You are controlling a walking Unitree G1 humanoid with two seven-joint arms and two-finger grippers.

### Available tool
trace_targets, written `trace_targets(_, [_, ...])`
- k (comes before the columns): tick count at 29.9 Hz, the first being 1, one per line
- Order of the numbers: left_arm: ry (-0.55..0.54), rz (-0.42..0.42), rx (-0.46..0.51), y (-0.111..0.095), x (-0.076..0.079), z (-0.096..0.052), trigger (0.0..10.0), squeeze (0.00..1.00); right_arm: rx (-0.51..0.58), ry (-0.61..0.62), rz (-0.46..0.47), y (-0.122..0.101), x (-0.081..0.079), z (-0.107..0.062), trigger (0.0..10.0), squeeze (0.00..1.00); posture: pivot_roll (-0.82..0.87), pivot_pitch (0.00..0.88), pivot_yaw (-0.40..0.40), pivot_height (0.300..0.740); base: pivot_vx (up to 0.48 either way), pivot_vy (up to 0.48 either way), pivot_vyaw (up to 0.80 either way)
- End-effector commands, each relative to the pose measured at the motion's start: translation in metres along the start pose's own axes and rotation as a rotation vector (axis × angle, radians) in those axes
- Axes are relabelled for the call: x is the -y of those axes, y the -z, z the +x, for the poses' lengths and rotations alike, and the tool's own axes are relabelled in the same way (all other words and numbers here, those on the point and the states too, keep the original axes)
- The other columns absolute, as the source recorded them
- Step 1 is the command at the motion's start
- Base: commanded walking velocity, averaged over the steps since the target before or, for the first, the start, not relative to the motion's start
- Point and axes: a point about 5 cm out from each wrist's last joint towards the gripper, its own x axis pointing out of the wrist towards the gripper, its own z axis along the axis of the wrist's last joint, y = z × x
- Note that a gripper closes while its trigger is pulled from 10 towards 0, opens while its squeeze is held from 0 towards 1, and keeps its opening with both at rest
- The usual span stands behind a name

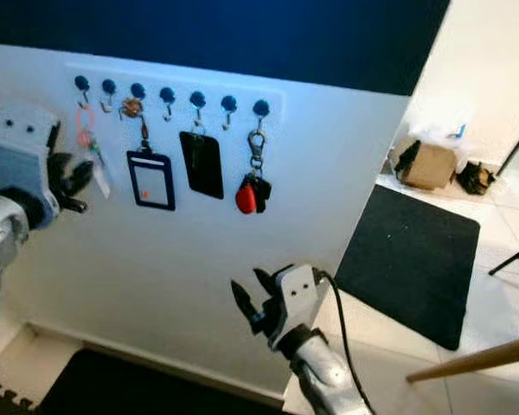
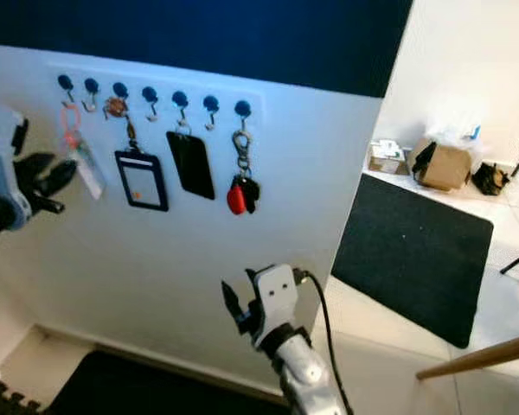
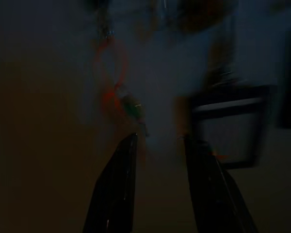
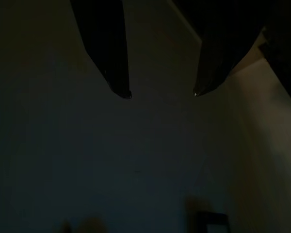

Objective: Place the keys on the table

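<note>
Left hand (image 1: 76, 186) open, black fingers spread, just short of pink-looped keys (image 1: 88, 143) hanging from round blue hook (image 1: 82, 84). Right hand (image 1: 253, 304) open, low by smooth white wall (image 1: 164, 259).

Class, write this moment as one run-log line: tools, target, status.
left tool: open, raised beside pink-ring keys | right tool: open, low, idle | keys: hanging on hook rack | status: not grasped
</note>
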Motion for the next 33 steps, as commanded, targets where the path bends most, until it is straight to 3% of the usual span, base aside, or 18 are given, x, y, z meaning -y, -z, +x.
trace_targets(1, [0.089, -0.022, 0.024, -0.004, 0.020, 0.000, 10.0, 0.00, -0.018, -0.004, 0.018, 0.005, -0.001, -0.001, 10.0, 0.00, 0.27, 0.158, -0.033, 0.740, 0.000, 0.000, 0.00])
trace_targets(11, [-0.021, -0.031, 0.077, -0.015, 0.027, 0.023, 10.0, 0.00, -0.012, -0.015, 0.024, 0.004, -0.004, 0.002, 10.0, 0.00, 0.27, 0.161, -0.034, 0.740, 0.000, 0.000, 0.00])
trace_targets(14, [-0.101, -0.009, 0.052, -0.011, 0.025, 0.039, 10.0, 0.00, -0.012, -0.010, 0.024, 0.004, -0.004, 0.000, 10.0, 0.00, 0.26, 0.163, -0.027, 0.740, 0.000, 0.000, 0.00])
trace_targets(20, [-0.090, -0.016, 0.018, -0.004, 0.028, 0.044, 10.0, 0.00, -0.015, 0.003, 0.020, 0.005, -0.001, -0.002, 10.0, 0.00, 0.25, 0.164, -0.019, 0.740, 0.000, 0.000, 0.00])
trace_targets(25, [-0.022, -0.046, 0.010, -0.001, 0.040, 0.047, 10.0, 0.00, -0.016, 0.007, 0.020, 0.005, -0.002, -0.002, 10.0, 0.00, 0.25, 0.160, -0.017, 0.740, 0.000, 0.000, 0.00])
trace_targets(33, [-0.022, -0.029, 0.010, 0.001, 0.041, 0.053, 10.0, 0.00, -0.012, 0.004, 0.025, 0.005, -0.003, 0.000, 10.0, 0.00, 0.26, 0.158, -0.020, 0.740, 0.000, 0.000, 0.00])
